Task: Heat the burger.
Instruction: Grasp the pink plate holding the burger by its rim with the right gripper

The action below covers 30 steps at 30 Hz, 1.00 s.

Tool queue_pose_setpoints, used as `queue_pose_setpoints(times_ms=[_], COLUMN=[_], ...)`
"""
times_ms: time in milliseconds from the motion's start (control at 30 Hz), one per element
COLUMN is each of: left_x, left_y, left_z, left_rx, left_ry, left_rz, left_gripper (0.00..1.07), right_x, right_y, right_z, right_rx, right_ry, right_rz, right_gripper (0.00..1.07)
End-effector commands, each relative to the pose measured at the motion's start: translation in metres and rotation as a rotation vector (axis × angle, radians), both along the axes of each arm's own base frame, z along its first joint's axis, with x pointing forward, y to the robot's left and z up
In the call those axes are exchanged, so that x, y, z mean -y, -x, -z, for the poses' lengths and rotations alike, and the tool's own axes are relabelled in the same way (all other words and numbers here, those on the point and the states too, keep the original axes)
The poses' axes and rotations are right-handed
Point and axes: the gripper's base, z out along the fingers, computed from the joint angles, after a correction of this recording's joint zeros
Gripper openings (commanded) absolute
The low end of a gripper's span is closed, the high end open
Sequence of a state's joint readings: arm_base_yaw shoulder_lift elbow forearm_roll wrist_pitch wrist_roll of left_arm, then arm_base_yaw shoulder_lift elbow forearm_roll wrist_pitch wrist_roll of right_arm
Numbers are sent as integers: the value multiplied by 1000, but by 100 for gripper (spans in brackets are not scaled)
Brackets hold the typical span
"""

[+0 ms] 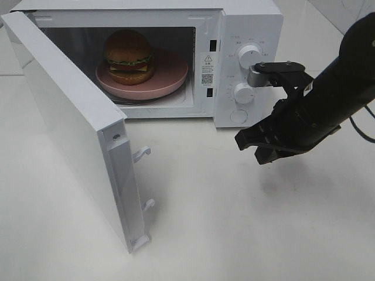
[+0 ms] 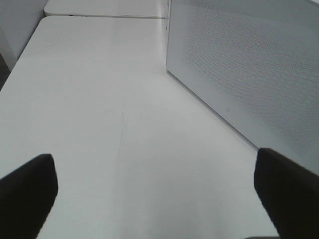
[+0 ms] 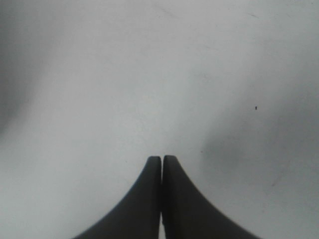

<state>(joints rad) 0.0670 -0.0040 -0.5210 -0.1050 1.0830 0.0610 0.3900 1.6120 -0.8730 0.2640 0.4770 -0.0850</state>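
Observation:
The burger (image 1: 129,55), with a brown bun, lettuce and red and yellow layers, sits on a round pink plate (image 1: 173,73) inside the white microwave (image 1: 246,23). The microwave's door (image 1: 64,123) stands wide open towards the front left. My right gripper (image 1: 253,146) is shut and empty, and hovers above the table in front of the control panel. In the right wrist view its fingertips (image 3: 154,179) touch each other over bare table. My left gripper (image 2: 157,199) is open and empty, low over the table. It does not show in the exterior view.
The control panel has two white knobs (image 1: 249,57) (image 1: 243,92) and a round button (image 1: 238,116). The door's latch hooks (image 1: 142,154) stick out from its free edge. A white perforated panel (image 2: 249,64), the door or side of the microwave, stands close by the left gripper.

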Motion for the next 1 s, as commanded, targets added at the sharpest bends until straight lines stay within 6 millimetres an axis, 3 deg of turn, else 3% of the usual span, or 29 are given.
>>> queue_pose_setpoints(times_ms=[33,100,133,267,300,633,833,900,967,1000], left_x=[0,0,0,0,0,0,0,0,0,0], left_y=[0,0,0,0,0,0,0,0,0,0], left_z=[0,0,0,0,0,0,0,0,0,0], left_rx=[12,12,12,12,12,12,12,12,12,12], left_ry=[6,6,6,6,6,6,6,6,6,6], left_rz=[-1,-1,-1,-1,-1,-1,-1,-1,-1,-1], left_gripper=[100,100,100,100,100,100,100,100,100,100], right_x=[2,2,2,2,2,3,4,5,6,3], right_y=[-1,0,0,2,2,-1,-3,-7,-8,-9], right_z=[-14,-16,-19,-23,-23,-23,-23,-23,-23,-24], right_rx=[-2,-4,8,30,30,214,247,276,281,303], right_ry=[107,121,151,195,195,342,393,470,486,502], right_rz=[-274,-333,-473,-712,-712,-1300,-1378,-1416,-1422,-1426], right_gripper=[1,1,1,2,2,5,11,26,31,42])
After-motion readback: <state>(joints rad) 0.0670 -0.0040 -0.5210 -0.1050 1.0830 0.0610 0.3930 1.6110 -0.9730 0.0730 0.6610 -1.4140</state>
